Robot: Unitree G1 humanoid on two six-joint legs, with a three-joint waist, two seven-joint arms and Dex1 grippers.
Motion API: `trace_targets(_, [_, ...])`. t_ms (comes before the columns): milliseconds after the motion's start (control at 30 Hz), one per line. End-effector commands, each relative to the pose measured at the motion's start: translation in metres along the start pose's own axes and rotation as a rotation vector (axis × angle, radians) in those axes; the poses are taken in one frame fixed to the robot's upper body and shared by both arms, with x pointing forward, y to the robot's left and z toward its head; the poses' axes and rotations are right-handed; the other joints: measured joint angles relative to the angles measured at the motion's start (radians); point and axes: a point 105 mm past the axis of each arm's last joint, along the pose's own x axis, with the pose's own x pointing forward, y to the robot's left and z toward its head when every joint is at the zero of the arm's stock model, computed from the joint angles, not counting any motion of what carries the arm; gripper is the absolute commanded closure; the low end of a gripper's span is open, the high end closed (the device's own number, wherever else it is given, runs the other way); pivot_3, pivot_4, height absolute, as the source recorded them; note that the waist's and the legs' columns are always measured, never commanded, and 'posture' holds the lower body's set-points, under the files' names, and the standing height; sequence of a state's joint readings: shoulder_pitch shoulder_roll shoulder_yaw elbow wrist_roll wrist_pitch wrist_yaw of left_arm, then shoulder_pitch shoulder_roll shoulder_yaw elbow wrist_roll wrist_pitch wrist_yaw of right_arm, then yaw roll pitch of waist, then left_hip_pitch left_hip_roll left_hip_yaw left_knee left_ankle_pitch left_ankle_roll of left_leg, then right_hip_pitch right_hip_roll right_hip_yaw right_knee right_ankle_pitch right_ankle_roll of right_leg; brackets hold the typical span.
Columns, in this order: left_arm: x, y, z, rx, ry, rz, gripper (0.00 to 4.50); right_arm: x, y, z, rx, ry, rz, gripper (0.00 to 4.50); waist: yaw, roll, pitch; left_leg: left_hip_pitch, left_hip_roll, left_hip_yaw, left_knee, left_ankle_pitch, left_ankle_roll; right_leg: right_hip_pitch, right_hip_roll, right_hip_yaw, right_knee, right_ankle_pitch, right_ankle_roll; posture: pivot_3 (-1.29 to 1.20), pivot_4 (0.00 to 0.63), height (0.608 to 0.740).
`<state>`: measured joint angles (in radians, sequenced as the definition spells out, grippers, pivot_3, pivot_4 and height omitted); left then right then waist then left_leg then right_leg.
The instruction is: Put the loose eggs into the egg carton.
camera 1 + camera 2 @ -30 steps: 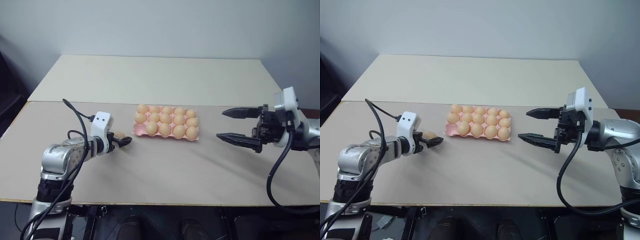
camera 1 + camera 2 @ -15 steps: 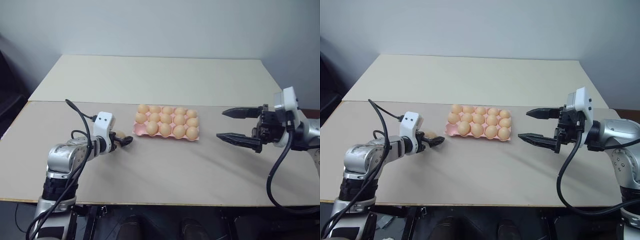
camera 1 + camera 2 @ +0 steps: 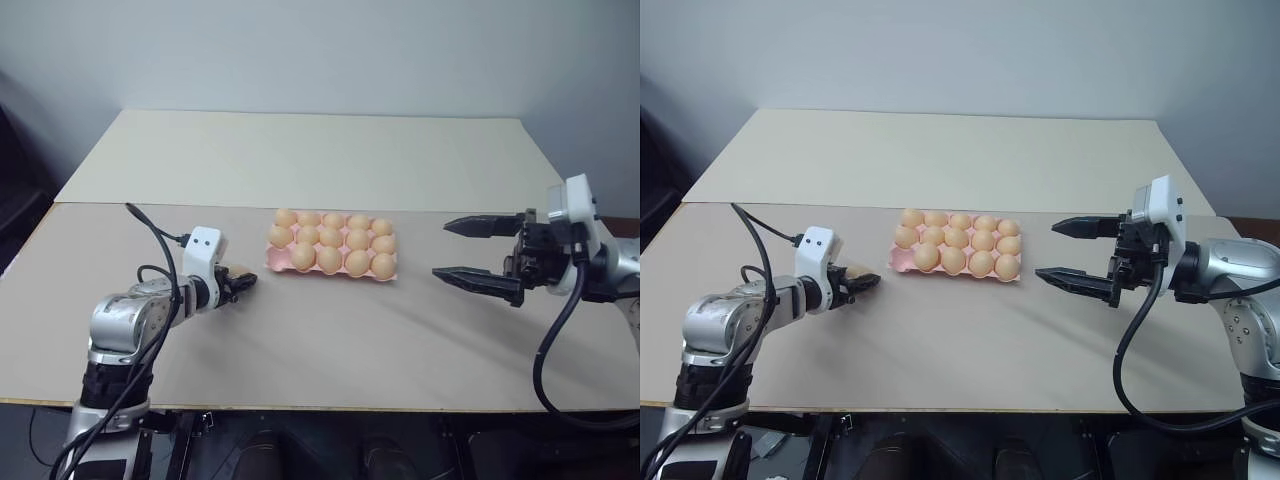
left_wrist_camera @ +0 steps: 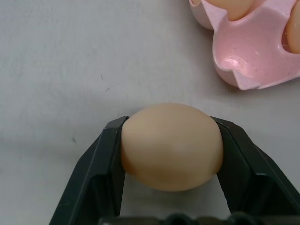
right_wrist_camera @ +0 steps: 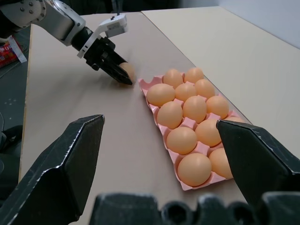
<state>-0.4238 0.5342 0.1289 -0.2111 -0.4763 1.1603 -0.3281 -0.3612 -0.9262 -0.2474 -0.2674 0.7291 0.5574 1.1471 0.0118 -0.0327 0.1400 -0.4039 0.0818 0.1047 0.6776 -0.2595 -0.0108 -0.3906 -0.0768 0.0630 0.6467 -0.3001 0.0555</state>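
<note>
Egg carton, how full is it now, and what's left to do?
Done: fourteen cups of the egg carton hold eggs. In hand: the left gripper is closed on the loose egg, which sits on the table. Left: lift it into the empty corner cup. The right gripper hangs open.

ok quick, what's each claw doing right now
Left claw: closed on a smooth tan oval egg lying on the table, beside the pale pink moulded carton.
Right claw: open, holding nothing.
</note>
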Motion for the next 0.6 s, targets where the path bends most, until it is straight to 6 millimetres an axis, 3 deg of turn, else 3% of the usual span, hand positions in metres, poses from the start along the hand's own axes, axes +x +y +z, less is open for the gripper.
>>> trace_targets(33, [-0.022, 0.001, 0.032, 0.063, -0.167, 0.031, 2.13, -0.005, 0.001, 0.011, -0.041, -0.014, -0.012, 0.00, 0.000, 0.000, 0.000, 0.000, 0.000, 0.000, 0.000, 0.000, 0.000, 0.000, 0.000, 0.000, 0.000, 0.000, 0.000, 0.00, 0.150, 0.740])
trace_targets(267, [-0.039, -0.019, 0.061, 0.133, -0.250, -0.003, 2.15, -0.006, 0.001, 0.011, -0.041, -0.016, -0.014, 0.00, 0.005, 0.000, 0.000, 0.000, 0.000, 0.000, 0.000, 0.000, 0.000, 0.001, 0.000, 0.000, 0.000, 0.000, 0.000, 0.00, 0.150, 0.740])
trace_targets(600, [0.006, -0.048, 0.060, 0.112, -0.198, -0.070, 2.15, -0.003, 0.008, 0.033, -0.045, -0.113, 0.034, 0.00, 0.003, 0.000, 0.000, 0.000, 0.000, -0.001, 0.000, 0.000, 0.000, 0.001, 0.000, 0.000, 0.000, 0.000, 0.000, 0.00, 0.150, 0.740])
